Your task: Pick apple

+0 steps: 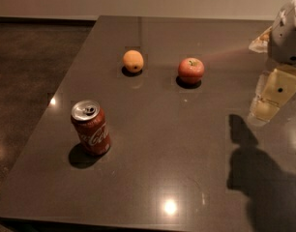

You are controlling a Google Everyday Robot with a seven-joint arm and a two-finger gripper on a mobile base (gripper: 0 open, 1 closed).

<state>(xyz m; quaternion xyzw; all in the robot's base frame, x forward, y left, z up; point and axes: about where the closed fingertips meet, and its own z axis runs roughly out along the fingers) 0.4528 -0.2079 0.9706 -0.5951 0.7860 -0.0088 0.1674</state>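
1. Apple (191, 70) sits on the far half of the dark table (177, 144), upright with its stem dimple facing up. It stands right of the orange fruit (133, 61) and well apart from it.
2. We judge it firm and fairly light, with a smooth, waxy skin that may slide under a pinch. It can also bruise, so moderate force should be enough.
3. Being round, it can roll on this glossy top if we nudge it off-centre. We would rather come down over it than push at it from the side.
4. We think the best hold is across its widest girth. The contact faces should meet opposite flanks below the shoulder, away from the dimple where the curve falls off.
5. Our gripper (273, 94) hangs at the right edge of the view, above the table and well apart from the apple. It is holding nothing that we can see. It stands wide open.
6. We see the soda can (91, 127) near the front left, far from the likely approach, so we expect no interference there.
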